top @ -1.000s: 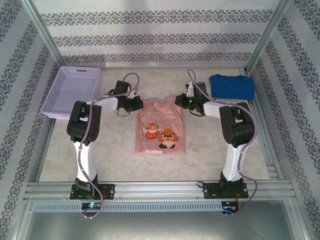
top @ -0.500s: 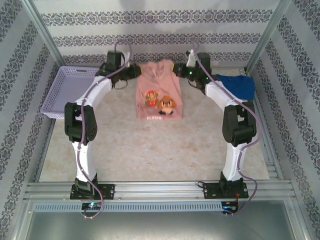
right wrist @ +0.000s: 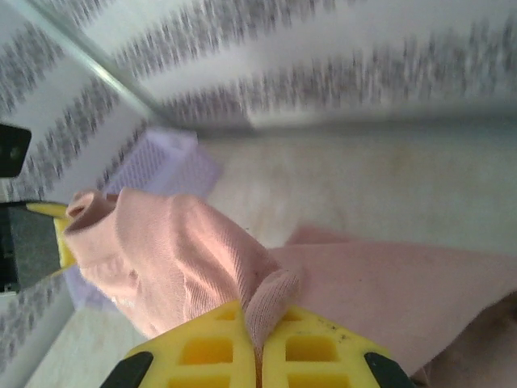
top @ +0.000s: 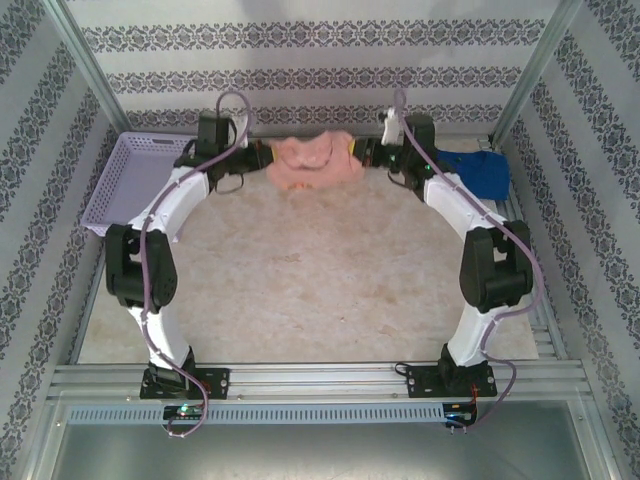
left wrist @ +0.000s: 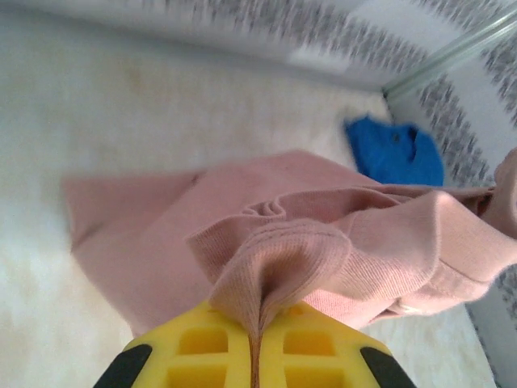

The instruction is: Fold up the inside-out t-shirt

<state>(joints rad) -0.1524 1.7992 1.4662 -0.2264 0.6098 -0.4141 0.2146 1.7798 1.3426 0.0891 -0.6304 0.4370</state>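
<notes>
The left gripper and right gripper are clamping the t-shirt at the table's far edge — holding it up between them, likely to lay it flat.

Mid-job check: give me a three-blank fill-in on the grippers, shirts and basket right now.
The left gripper and right gripper are each ____ on the pink shirt. The blue shirt lies at the table's far ____ corner. The lilac basket stands along the table's ____ edge. Missing: shut; right; left.

Lab robot cell: aluminium frame, patterned wall panels
</notes>
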